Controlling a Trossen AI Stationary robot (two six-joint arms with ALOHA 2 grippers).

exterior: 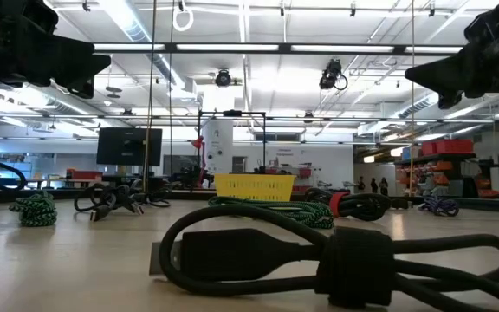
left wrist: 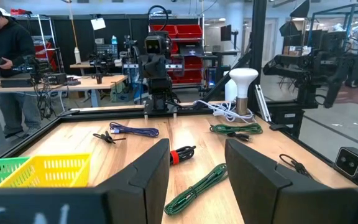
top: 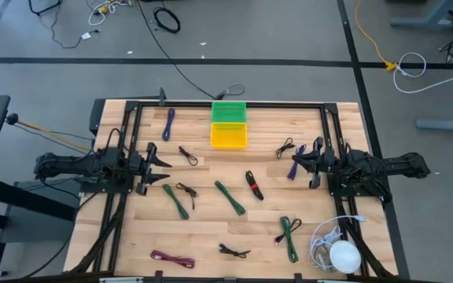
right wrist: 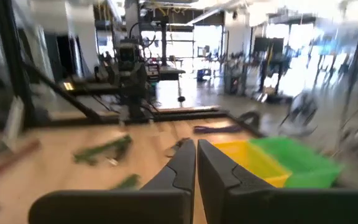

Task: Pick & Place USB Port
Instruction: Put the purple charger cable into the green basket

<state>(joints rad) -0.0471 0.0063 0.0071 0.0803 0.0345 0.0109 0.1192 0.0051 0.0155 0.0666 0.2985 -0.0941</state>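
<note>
A table (top: 211,228) of pale, matt wooden planks is seen, on which two latticed plastic baskets, yellow (top: 228,135) and green (top: 228,111), are set beside braided, rough-looking green cables (top: 230,197) and a smooth, faintly glossy black cable (exterior: 319,251).

bright overhead strip lights, right wrist view motion-blurred, low view backlit.

Hidden, cropped and unclear items

We log: black cable (exterior: 336,256) cut off by the low view's bottom edge; both arms there cropped at the top corners; right wrist view blurred, so cables beyond the yellow bin (right wrist: 253,158) and green bin (right wrist: 300,160) unidentifiable; connector types too small for us to tell in the high view.
</note>
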